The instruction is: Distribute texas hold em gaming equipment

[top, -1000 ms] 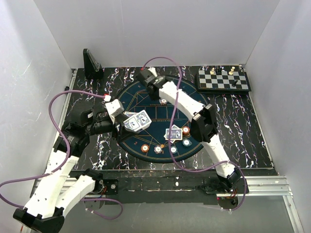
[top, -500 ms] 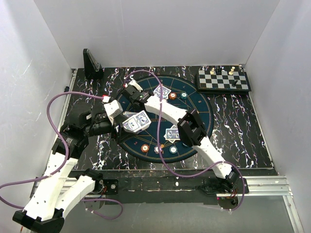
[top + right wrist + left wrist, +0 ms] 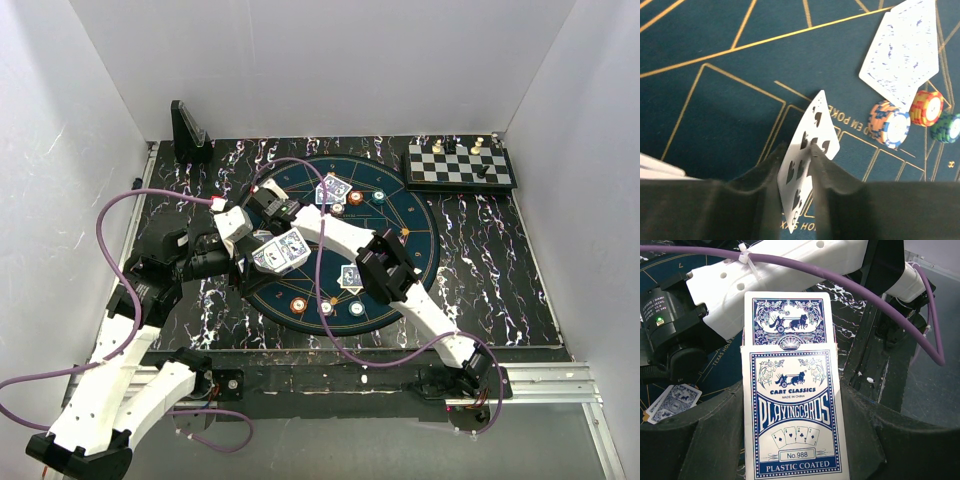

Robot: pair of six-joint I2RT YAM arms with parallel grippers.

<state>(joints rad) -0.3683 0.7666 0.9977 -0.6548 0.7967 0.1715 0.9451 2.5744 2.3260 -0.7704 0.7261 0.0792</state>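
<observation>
Starting at the far left corner of the bench, one black stand (image 3: 188, 132) sits on its own. Next over, the left gripper (image 3: 794, 452) is clamped on one box of playing cards (image 3: 792, 410), with a finger snug against each long side. It's holding the box above the left part of the one round mat (image 3: 400, 215) in the middle of the bench. One blue-backed card (image 3: 787, 320) pokes out of the top of the box.

The right arm stretches over to the far-left part of the mat. The right gripper (image 3: 796, 165) is almost fully closed, pinching one spade card (image 3: 810, 132) by its lower end, so the card is tilted with its face showing.

There are two lots of face-down cards lying on the mat, and a third lot of cards at the left by the held box. The far pair of cards (image 3: 333, 190) is two cards overlapping. The near pile of cards (image 3: 352, 277) I can't count.

Six stacks of chips in view:
- **Far side:** three far stacks (image 3: 355, 197) just beside the far pair.
- **Near rim of the mat:** a row of one orange stack (image 3: 298, 306), one white stack (image 3: 326, 308) and one teal stack (image 3: 357, 308).

In the far right corner is one chessboard (image 3: 460, 166), pieces too small to count.
</observation>
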